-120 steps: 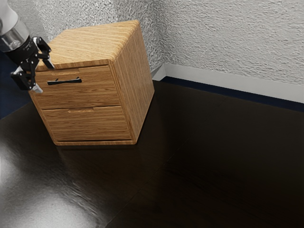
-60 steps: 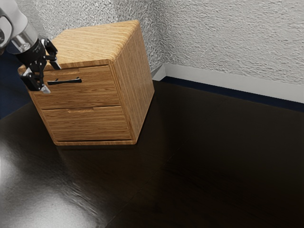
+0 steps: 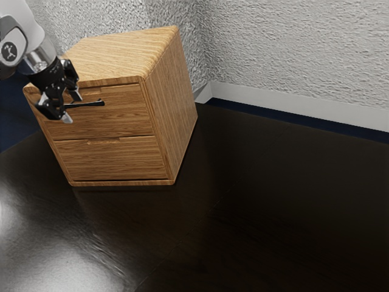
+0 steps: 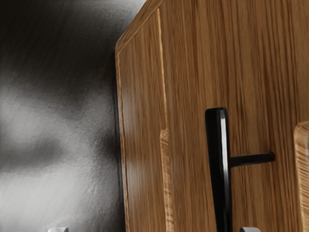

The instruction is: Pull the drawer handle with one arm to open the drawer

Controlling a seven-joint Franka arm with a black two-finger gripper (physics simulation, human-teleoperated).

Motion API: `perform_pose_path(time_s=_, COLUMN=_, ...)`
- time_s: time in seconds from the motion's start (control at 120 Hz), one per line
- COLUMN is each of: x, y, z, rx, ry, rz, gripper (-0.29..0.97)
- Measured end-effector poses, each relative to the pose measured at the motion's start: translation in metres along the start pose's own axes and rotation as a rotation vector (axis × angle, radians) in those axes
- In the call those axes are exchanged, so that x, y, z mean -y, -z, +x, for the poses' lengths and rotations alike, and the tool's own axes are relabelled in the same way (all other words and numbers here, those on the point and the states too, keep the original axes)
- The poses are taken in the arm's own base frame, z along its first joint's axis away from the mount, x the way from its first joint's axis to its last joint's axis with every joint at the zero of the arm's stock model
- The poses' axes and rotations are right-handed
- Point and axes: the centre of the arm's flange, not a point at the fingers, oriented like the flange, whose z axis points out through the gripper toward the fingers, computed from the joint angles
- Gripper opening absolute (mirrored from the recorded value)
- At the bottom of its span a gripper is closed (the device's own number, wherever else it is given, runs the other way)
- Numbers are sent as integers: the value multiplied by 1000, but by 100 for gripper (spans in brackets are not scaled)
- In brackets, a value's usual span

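Drawer handle [image 3: 89,104], its end between released claw [image 3: 69,107] fingers, beside cabinet [image 3: 121,55] edge.

Pale glare on glossy dark surface [image 3: 42,255], thin highlight along the drawer handle [image 4: 217,159]

Here's the light oak-grained wooden cabinet [image 3: 164,91], sitting at about ten o'clock on the dark floor in the exterior view, standing upright. Its top drawer front [image 3: 115,118] sits flush with the cabinet's face, so the drawer is shut. The slim black bar handle [image 3: 90,104] runs level from nine to three o'clock across the upper part of that front, off-centre toward the ten o'clock corner. Its nine o'clock end lies between the spread fingers of my black gripper [image 3: 72,108]. Up close, the handle [image 4: 217,169] stands proud of the wood on a short black post.
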Motion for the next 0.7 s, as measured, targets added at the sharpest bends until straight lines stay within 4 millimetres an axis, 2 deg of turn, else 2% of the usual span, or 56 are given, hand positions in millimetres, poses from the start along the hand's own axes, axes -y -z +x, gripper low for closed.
perform_pose_path(time_s=0.55, x=-9, y=-16, z=-4, rx=-8, ry=3, rz=6, gripper=41)
perform_pose_path(time_s=0.7, x=-9, y=-17, z=-6, rx=-4, ry=2, rz=4, gripper=35)
